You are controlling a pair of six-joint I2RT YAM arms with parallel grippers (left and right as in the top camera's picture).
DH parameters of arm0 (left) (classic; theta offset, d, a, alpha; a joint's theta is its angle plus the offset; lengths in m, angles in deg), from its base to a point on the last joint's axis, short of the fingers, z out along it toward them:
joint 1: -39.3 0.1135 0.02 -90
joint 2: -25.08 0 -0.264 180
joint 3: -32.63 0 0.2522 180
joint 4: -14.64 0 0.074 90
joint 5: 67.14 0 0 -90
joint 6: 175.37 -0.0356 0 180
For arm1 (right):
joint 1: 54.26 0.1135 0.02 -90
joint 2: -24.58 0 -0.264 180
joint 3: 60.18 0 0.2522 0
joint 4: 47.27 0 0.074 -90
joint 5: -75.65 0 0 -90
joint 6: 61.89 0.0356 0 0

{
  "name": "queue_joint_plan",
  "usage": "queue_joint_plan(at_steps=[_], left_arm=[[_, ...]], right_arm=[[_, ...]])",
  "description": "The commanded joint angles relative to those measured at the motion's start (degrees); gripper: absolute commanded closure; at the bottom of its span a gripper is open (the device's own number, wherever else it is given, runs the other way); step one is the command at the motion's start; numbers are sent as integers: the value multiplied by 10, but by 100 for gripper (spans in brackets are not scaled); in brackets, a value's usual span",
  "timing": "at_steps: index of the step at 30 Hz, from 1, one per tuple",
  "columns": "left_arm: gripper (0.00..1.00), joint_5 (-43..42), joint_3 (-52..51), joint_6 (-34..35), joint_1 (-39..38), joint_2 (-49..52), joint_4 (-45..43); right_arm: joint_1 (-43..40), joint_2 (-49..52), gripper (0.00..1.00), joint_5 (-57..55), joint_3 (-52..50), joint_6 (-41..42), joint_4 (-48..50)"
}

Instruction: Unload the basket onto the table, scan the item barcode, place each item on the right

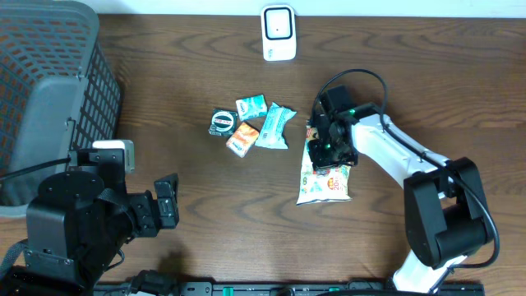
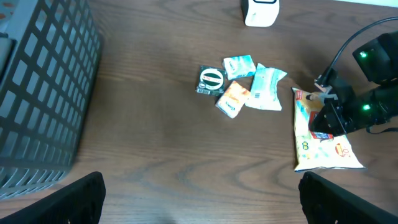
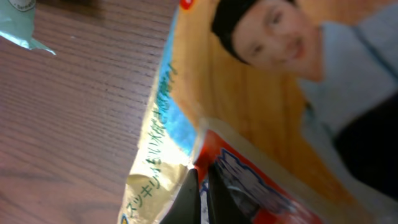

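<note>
Overhead, we see the pale, orange-printed snack bag (image 1: 325, 185) lying flat right of centre, our right gripper (image 1: 329, 160) clamped on its upper part and covering it. Small packets (image 1: 255, 125) lie just left, and the scanner (image 1: 279, 33) sits at the far edge. Left wrist: our left gripper (image 2: 205, 208) gapes wide, well apart from everything. Right wrist: a printed face fills the bag.

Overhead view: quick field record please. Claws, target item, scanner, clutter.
right claw: shut, pinching the snack bag at its upper part
left claw: open, empty, apart from all items
snack bag: lying on the table, not at the scanner
scanner: white, at the far table edge
small packets: four, clustered left of the bag
basket: dark mesh, far left
</note>
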Motion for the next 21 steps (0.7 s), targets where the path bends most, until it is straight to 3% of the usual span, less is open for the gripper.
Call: queue_joint_plan(at_steps=[1, 7, 11, 15, 21], left_arm=[[2, 1, 5, 7, 2, 2, 0], [2, 1, 5, 7, 2, 2, 0], [2, 1, 5, 7, 2, 2, 0], [2, 1, 5, 7, 2, 2, 0], [2, 1, 5, 7, 2, 2, 0]], right_arm=[[-2, 22, 99, -5, 45, -10, -47], [-20, 21, 99, -38, 174, -14, -232], [-17, 21, 99, -38, 194, -14, -312], [-5, 21, 99, -45, 151, -12, -324], [4, 22, 94, -46, 33, 6, -254]])
